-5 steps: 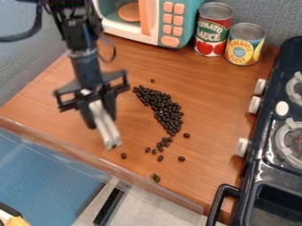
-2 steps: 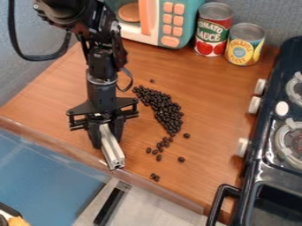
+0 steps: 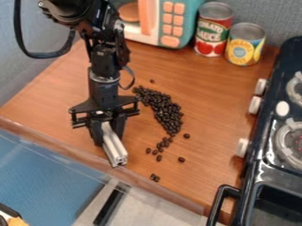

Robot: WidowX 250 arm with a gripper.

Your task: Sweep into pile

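Note:
My gripper point(image 3: 107, 130) hangs over the left front part of the wooden counter, shut on a silver metal bar point(image 3: 114, 146) that slants down toward the counter's front edge. Dark beans point(image 3: 164, 108) lie to the right of the gripper in a dense, elongated heap running from upper left to lower right. Below that heap, several loose beans point(image 3: 159, 150) trail off toward the front. Two more beans point(image 3: 154, 178) rest close to the front edge, right of the bar's lower end. A single bean sits above the heap, and others are scattered to its lower right.
A teal toy microwave point(image 3: 180, 22) stands at the back, beside a red can point(image 3: 213, 29) and a yellow can point(image 3: 245, 44). The black toy stove point(image 3: 259, 167) with white knobs borders the right side. A clear raised lip point(image 3: 77, 152) runs along the counter's front edge.
The gripper and bar have come forward and slightly right from a second ago, with a small shift back most recently. A bean near the bar's tip is now hidden by the bar.

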